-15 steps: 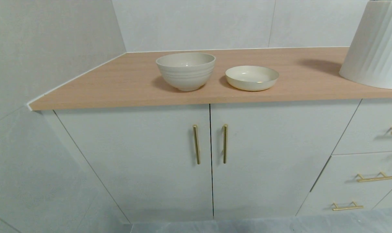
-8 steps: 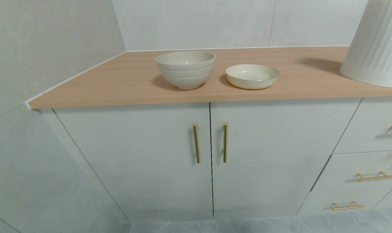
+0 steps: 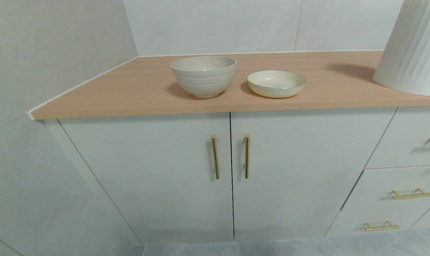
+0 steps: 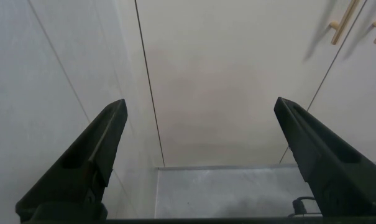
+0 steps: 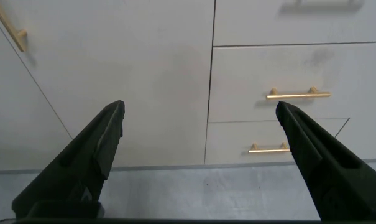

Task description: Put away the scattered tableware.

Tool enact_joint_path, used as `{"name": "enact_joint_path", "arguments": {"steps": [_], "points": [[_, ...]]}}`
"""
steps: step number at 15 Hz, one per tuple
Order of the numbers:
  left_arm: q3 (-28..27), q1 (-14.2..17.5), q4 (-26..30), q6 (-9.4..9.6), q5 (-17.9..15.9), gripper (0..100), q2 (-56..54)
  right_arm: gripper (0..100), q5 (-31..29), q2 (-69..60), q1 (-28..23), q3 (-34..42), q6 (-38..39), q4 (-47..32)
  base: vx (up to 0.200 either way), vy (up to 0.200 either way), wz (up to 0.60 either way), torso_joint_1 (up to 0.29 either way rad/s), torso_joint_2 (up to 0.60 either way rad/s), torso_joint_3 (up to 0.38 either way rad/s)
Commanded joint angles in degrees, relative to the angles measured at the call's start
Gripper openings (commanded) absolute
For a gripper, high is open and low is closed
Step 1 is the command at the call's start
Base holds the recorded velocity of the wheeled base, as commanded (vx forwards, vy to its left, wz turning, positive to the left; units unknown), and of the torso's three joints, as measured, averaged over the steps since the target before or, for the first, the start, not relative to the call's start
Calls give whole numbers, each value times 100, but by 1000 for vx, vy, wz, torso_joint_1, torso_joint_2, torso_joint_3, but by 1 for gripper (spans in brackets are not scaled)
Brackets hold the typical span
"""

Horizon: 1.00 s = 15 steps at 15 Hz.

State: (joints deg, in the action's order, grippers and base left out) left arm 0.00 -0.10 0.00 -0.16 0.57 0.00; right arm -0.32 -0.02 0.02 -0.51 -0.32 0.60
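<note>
A deep ribbed beige bowl stands on the wooden countertop. Just to its right, a small gap away, sits a shallow cream dish. Below the counter, two white cabinet doors are closed, each with a vertical gold handle. My left gripper is open and empty, low down facing the cabinet front near the floor. My right gripper is also open and empty, facing the drawer fronts.
A tall white ribbed vessel stands at the counter's right end. Drawers with gold handles fill the lower right. Tiled walls close off the left and back. Grey floor lies below the cabinets.
The whole head view has shifted slightly, so the camera moved a little. The bowl and the dish keep their places on the counter.
</note>
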Motion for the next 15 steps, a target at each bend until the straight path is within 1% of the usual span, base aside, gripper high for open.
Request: {"name": "enact_joint_path", "arguments": {"steps": [1,2,4,5,7,8,10,12,13,14,15], "points": [[0,1,0,-2,4,100,0,100,120,2,6,-529,32,230,0,0,0,0,0,0],[0,1,0,7,4,100,0,100,331,29,6,-608,49,55,0,0,0,0,0,0],[0,1,0,7,4,100,0,100,823,82,6,-590,49,-701,0,0,0,0,0,0],[0,1,0,-2,4,100,0,100,1104,161,42,-643,40,-939,0,0,0,0,0,0],[0,1,0,7,4,100,0,100,1807,697,68,-916,128,-930,0,0,0,0,0,0],[0,1,0,7,4,100,0,100,2167,1303,68,-1047,172,-921,0,0,0,0,0,0],[0,1,0,7,4,100,0,100,2431,2147,103,-1294,172,-912,0,0,0,0,0,0],[0,1,0,7,4,100,0,100,2633,3149,472,-1540,181,-666,0,0,0,0,0,0],[0,1,0,7,4,100,0,100,2581,3703,789,-1619,181,-288,0,0,0,0,0,0],[0,1,0,7,4,100,0,100,2554,3870,894,-1671,181,-139,0,0,0,0,0,0],[0,1,0,7,4,100,0,100,2414,4705,1395,-1900,181,301,0,0,0,0,0,0]]}}
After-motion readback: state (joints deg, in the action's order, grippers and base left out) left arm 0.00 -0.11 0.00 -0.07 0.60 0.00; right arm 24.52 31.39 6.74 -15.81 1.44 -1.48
